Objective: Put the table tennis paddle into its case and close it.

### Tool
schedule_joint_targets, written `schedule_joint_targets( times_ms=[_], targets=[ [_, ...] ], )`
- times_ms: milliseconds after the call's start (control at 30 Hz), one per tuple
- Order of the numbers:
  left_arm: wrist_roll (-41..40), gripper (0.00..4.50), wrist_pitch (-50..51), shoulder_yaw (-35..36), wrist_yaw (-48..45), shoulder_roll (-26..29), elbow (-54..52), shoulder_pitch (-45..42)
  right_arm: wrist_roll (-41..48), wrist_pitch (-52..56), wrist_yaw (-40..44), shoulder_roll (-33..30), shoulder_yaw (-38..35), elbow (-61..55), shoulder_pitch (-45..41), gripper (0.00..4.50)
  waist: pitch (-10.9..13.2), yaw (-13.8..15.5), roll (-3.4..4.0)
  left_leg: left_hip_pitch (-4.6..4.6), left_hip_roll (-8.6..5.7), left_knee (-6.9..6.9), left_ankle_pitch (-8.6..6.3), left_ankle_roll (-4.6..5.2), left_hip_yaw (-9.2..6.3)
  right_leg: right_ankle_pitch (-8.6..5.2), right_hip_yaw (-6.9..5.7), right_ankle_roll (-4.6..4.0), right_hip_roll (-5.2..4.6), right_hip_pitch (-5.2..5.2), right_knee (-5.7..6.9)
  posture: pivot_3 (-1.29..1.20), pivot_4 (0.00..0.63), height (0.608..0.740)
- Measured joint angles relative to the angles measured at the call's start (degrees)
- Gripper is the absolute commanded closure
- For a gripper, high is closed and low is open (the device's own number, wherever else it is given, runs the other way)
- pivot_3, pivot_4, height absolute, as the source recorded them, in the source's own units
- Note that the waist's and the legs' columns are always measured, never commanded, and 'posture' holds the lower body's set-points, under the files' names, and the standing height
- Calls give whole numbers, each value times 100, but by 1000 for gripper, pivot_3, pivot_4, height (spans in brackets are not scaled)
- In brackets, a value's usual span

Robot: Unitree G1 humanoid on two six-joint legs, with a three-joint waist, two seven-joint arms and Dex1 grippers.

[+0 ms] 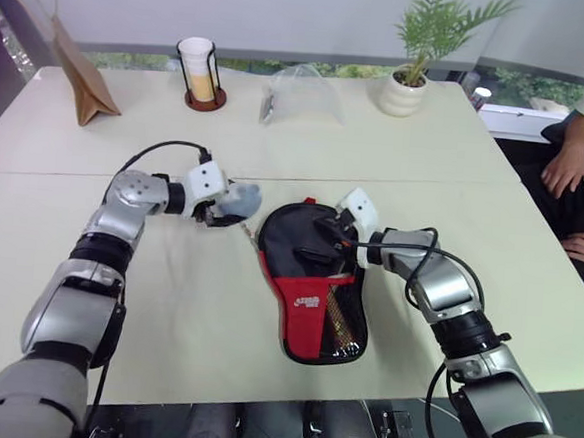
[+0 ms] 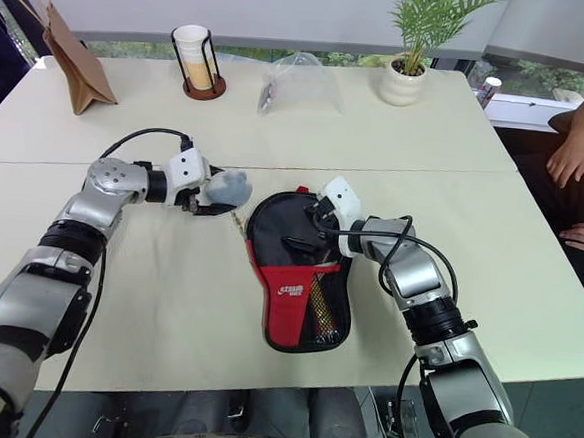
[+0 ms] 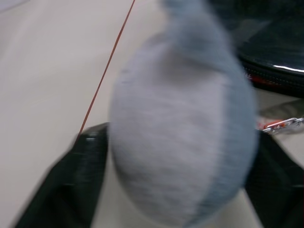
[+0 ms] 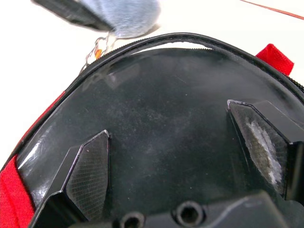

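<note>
Left claw (image 1: 220, 212) is closing on small grey pouch (image 1: 239, 200) beside the case (image 1: 313, 281); right claw (image 4: 185, 156) spread, pressing the case's round end. Paddle inside, handle (image 1: 340, 323) behind window. Case soft, light: hold steady, pull zip tab (image 4: 97, 50).

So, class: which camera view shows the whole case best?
The left eye view: the case lies entire on the table, red logo panel included. The right eye view matches it. The right wrist view shows its rounded black end, the left wrist view just an edge.
</note>
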Motion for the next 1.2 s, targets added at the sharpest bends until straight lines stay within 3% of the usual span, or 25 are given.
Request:
schedule_joint_targets(
  times_ms=[100,167,600,1200],
  targets=[
    [102,3889,-118,-32,-1,-117,363,-254,-8,46,-23,46,6,-83,53,0,0,1,0,0,0,0,0,0,-2,0,0,0,0,0,0,0,150,740],
    [172,4392,-172,-35,10,-149,571,-392,-15,75,-39,57,12,-150,92,0,0,2,0,1,0,1,0,0,-2,0,0,0,0,1,1,0,150,740],
    [1325,4412,-413,-470,1609,-805,2138,-1528,-467,267,-434,432,173,-257,84,0,-5,-23,-8,7,0,3,0,0,-6,1,-1,-1,2,3,6,0,150,740],
    [1967,4412,-358,-578,3277,-1854,2580,-2142,-577,1746,-825,640,185,-901,79,0,-41,-11,-12,13,-1,2,-1,0,-15,-3,-2,-25,3,5,4,0,150,740]
  ],
)
